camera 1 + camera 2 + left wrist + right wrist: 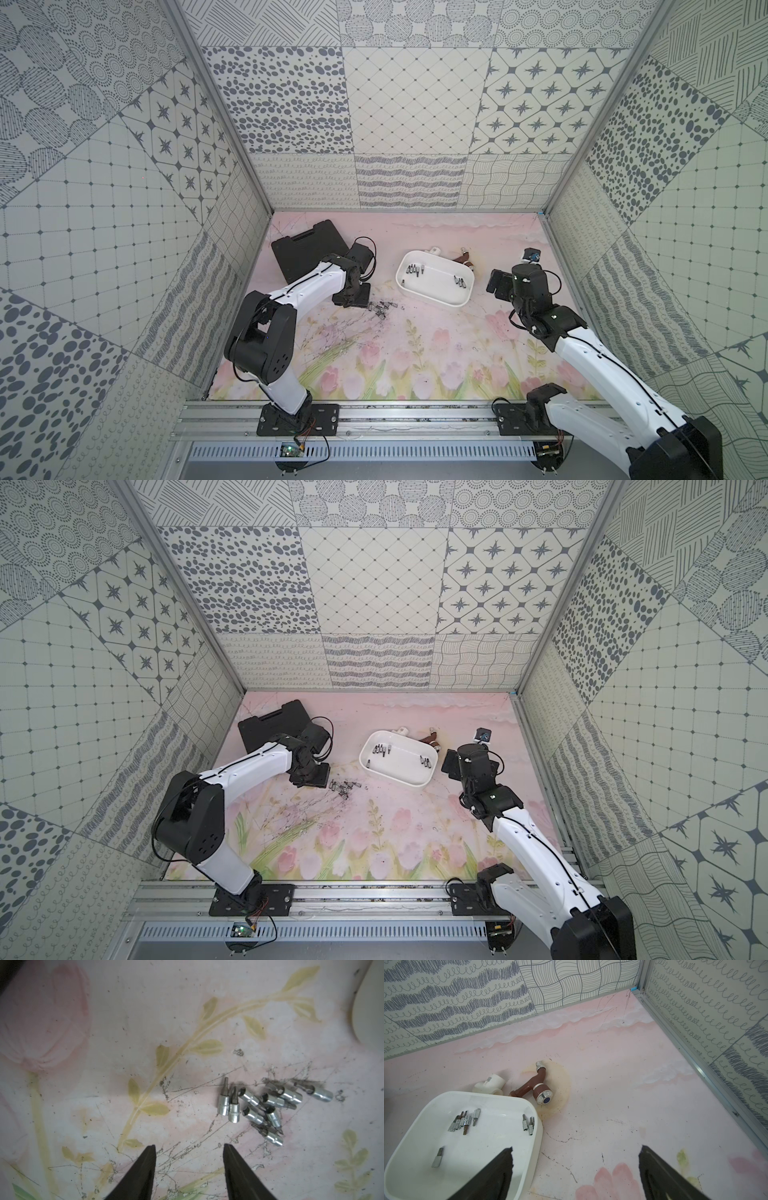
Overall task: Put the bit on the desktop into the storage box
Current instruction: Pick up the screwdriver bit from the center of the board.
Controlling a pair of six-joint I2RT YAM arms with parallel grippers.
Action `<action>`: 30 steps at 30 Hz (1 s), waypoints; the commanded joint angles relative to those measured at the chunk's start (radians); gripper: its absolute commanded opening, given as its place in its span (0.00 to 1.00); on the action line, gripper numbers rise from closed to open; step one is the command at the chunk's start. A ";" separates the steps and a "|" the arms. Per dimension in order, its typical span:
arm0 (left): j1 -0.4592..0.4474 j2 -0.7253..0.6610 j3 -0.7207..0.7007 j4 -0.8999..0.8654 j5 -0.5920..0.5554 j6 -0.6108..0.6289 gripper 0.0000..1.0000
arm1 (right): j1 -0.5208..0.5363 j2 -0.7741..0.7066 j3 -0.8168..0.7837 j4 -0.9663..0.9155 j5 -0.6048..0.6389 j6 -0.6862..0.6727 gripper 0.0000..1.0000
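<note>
- The left tool (189, 1145) hangs low over the worktop (104, 1053). Its two dark fingers (143, 1169) are apart and nothing is between them.
- A heap of bits (259, 1109) lies on the worktop just ahead of those fingers and off to one side, not touching them (short chrome pieces, several crossed over one another, so the count is hard to tell).
- In both top views the heap (380, 308) (343, 789) sits immediately right of the left tool, on a patch of dark scratches.
- The storage box (436, 286) stands on the worktop to the right of the heap and a little farther back. It is apart from the heap, lidless, and skewed to the back wall.
- More bits lie inside the box: a cluster (462, 1123) towards its far left, a pair (528, 1125) against its right wall, and a single one (438, 1157) by its left wall.
- The right tool (576, 1147) is just right of the box, spread wide and empty. In the right wrist view one finger (492, 1174) shows in front of the box's near corner.
- A black tool case (309, 249) lies closed at the far left, partly behind the left arm.
- A brown tap (538, 1086) and a white pipe fitting (490, 1084) lie just beyond the box's far edge. The tap rests on a yellowish stain.
</note>
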 commanded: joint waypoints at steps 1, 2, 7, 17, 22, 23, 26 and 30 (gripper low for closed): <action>0.006 0.061 0.035 0.018 0.079 0.020 0.52 | -0.006 -0.015 0.008 0.029 -0.004 -0.011 0.97; 0.006 0.072 0.042 0.017 0.084 0.023 0.51 | -0.006 -0.015 0.007 0.029 -0.004 -0.011 0.96; 0.006 0.127 0.078 0.016 0.104 0.028 0.47 | -0.008 -0.017 0.003 0.030 -0.004 -0.012 0.96; 0.007 0.189 0.117 0.010 0.125 0.034 0.39 | -0.013 -0.025 -0.004 0.031 -0.006 -0.013 0.97; 0.006 0.195 0.116 0.011 0.114 0.038 0.36 | -0.014 -0.026 -0.004 0.029 -0.007 -0.011 0.97; 0.006 0.196 0.116 0.010 0.114 0.037 0.35 | -0.014 -0.027 -0.004 0.030 -0.008 -0.011 0.97; 0.007 0.200 0.116 0.012 0.114 0.037 0.32 | -0.014 -0.026 -0.004 0.030 -0.008 -0.010 0.97; 0.005 0.200 0.117 0.011 0.111 0.039 0.29 | -0.014 -0.027 -0.005 0.030 -0.010 -0.008 0.97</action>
